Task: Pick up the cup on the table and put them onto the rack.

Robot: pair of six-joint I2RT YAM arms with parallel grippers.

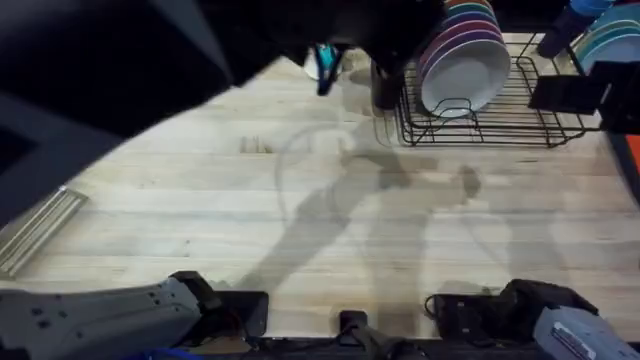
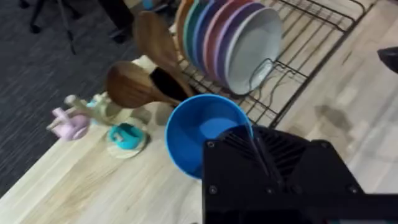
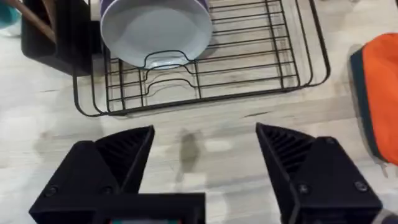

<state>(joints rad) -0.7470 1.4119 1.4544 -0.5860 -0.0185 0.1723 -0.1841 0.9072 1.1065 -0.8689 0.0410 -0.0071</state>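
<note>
The left gripper (image 2: 249, 146) grips the blue cup (image 2: 202, 134) by its rim, off the table (image 2: 93, 186) it seems, just short of the rack (image 2: 292, 56) and its plates (image 2: 242, 43). The right gripper (image 3: 205, 155) hangs wide open before the rack's bare end.

No legible text — seemingly, no labels

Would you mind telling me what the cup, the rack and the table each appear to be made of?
The cup looks like plastic: one even bright blue, smooth with a soft sheen. The rack appears to be thin metal wire with a black coating, judging by its slim bent rods. The table looks like pale wood, probably butcher block, with visible planks and grain and a matte finish.
</note>
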